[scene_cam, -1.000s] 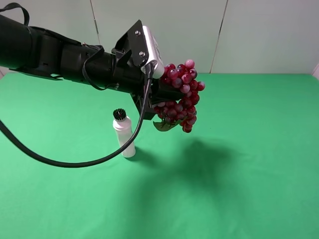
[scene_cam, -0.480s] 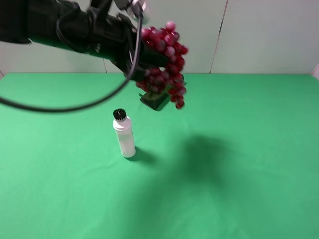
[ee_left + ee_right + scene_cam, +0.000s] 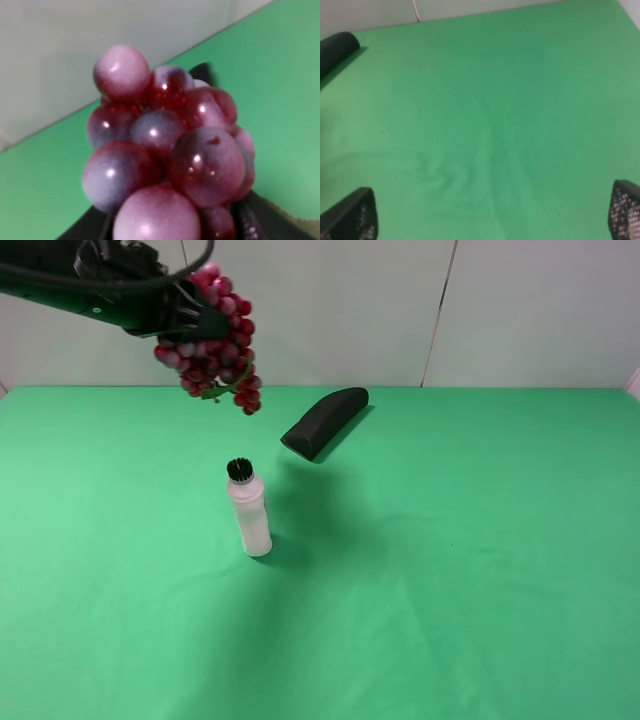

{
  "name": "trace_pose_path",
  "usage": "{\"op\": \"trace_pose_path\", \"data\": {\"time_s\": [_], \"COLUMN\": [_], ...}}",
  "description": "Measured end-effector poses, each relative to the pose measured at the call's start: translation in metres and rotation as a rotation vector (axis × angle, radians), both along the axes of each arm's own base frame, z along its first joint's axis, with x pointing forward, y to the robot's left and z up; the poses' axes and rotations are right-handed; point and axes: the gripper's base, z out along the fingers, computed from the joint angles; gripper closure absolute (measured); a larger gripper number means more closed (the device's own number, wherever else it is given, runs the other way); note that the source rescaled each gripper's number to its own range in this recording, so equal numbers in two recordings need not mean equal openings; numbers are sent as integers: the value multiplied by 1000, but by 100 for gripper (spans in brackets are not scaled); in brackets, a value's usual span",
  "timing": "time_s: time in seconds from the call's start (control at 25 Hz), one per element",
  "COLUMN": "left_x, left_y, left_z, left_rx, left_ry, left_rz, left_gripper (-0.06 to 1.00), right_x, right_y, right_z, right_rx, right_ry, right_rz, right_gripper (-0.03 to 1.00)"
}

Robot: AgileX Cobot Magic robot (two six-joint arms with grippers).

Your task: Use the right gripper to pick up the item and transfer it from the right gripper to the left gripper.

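Observation:
The bunch of dark-red and pinkish grapes [image 3: 212, 345] hangs high at the back left in the exterior view, with a small green leaf under it. My left gripper [image 3: 185, 315] is shut on the bunch and holds it well above the green table. In the left wrist view the grapes [image 3: 165, 150] fill the picture right in front of the camera. My right gripper [image 3: 490, 215] is open and empty above bare green cloth; only its two fingertips [image 3: 352, 215] show. The right arm is out of the exterior view.
A white bottle with a black brush cap [image 3: 248, 510] stands upright left of the table's middle. A black wedge-shaped case [image 3: 324, 421] lies at the back centre; its end shows in the right wrist view [image 3: 335, 50]. The green table [image 3: 480, 570] ends at a pale wall.
My left arm has swung up and to the left with the grapes in its grip. This has uncovered the black case behind it. The bottle has not moved.

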Motion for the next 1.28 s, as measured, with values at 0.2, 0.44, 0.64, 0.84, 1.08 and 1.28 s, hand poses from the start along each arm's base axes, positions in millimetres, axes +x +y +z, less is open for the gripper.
{"op": "trace_pose_path", "data": {"time_s": [0.2,0.44,0.64,0.84,1.08,1.28], "left_x": [3,0,8,15,18,19], "left_y": [30,51,51,50,49,49], "left_z": [-19,-44,-73,-103,-130,-142], "left_rx": [-40,-37,-4,29,58,70], "left_ry": [48,45,105,184,254,286], "left_rz": [195,322,338,343,346,349], "left_gripper": [94,94,94,94,94,94], "right_x": [0,0,0,0,0,0], "right_y": [0,0,0,0,0,0], "right_z": [0,0,0,0,0,0], "right_rx": [0,0,0,0,0,0], "right_ry": [0,0,0,0,1,1], "right_rz": [0,0,0,0,0,0], "right_gripper": [-3,-3,-3,-3,-3,-3]}}
